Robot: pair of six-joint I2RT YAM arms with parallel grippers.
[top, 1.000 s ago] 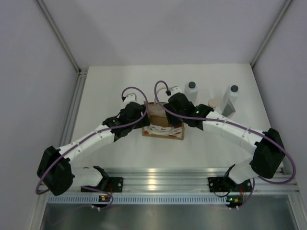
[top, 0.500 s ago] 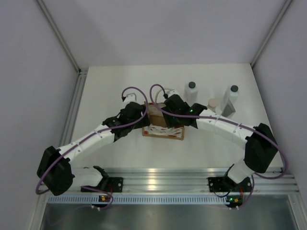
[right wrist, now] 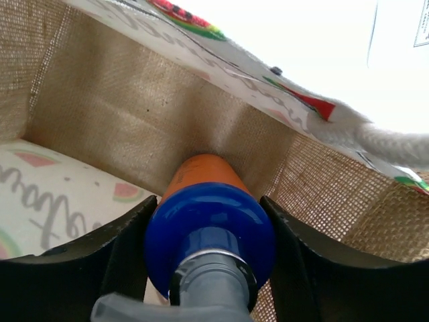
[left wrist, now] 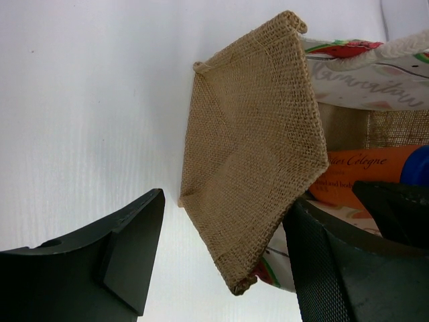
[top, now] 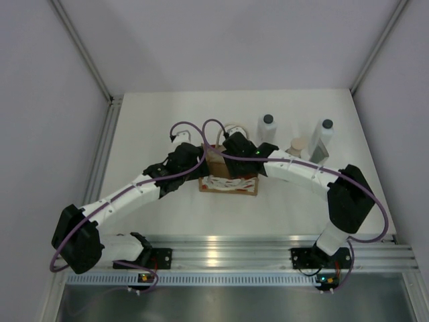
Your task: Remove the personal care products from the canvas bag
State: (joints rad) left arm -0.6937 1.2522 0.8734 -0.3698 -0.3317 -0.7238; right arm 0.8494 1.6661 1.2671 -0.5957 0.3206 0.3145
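Note:
The canvas bag stands mid-table, its burlap end wall between the wide jaws of my open left gripper, unclamped. One left finger sits outside, clear of the cloth; the other rests at the bag's mouth. My right gripper reaches down inside the bag, open, its fingers close on either side of the blue top of the orange bottle. That orange bottle also shows in the left wrist view. On the table to the right stand two white bottles and a grey-green box.
The two white bottles stand on the right half of the white table, just beyond my right forearm. A cream rope handle loops over the bag's rim. An aluminium rail runs along the near edge, and grey walls close both sides.
My right arm has swung left and lowered its gripper into the bag around the orange bottle, jaws a little wider than before. The left arm and bag have stayed put.

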